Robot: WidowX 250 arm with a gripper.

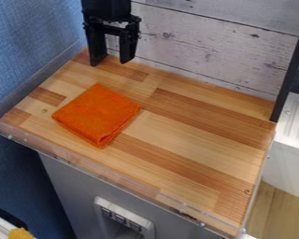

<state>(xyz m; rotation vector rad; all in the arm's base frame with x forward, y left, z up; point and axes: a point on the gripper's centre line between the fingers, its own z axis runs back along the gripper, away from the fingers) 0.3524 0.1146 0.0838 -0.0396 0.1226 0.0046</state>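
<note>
Though the arm's (107, 8) cropped, the claw (111, 63) hangs spread; cloth (97, 113) lies near.

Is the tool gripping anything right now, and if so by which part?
Nothing is held. The tool is open with nothing between its fingers; the folded orange cloth lies apart from it on the wooden surface.

Wooden counter (189, 135) in light and darker strips, clear rim (102, 173) along near edge, folded orange cloth (97, 114) on left half
</note>
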